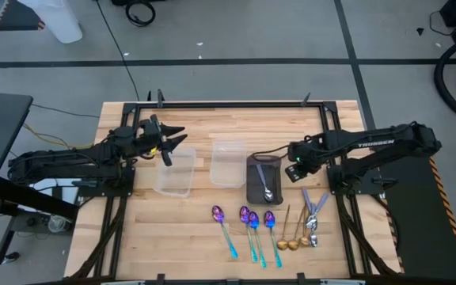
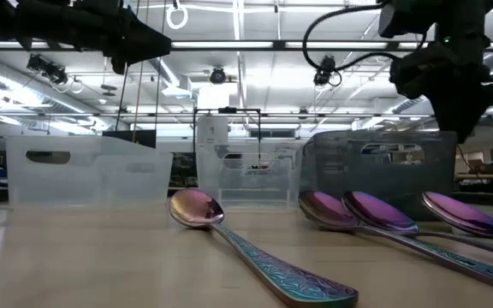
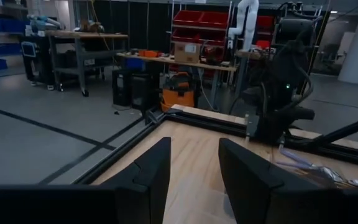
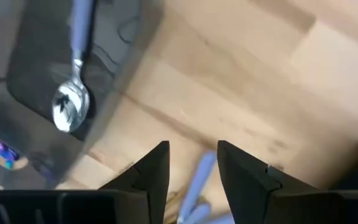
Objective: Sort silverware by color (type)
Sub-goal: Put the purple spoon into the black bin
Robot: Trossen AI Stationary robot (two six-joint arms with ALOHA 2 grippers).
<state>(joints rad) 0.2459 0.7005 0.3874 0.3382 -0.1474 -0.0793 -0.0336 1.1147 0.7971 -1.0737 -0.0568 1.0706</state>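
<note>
spoons point(image 1: 269, 226): lying loose near the bench's front edge; one silver spoon point(image 1: 266, 185) in the grey tray point(image 1: 252, 194)
handling: light, stiff, slick; pinch mid-handle
right hand point(image 1: 293, 168): fingers apart, empty, beside tray
left hand point(image 1: 174, 141): parted, empty, above a clear tub point(image 1: 175, 172)

Glossy metal silver spoon point(image 4: 72, 106) lies in the matt dark grey tray point(image 1: 252, 190); beside the tray, clear plastic tubs point(image 1: 228, 162) on pale wood-grain table point(image 1: 180, 214).
</note>
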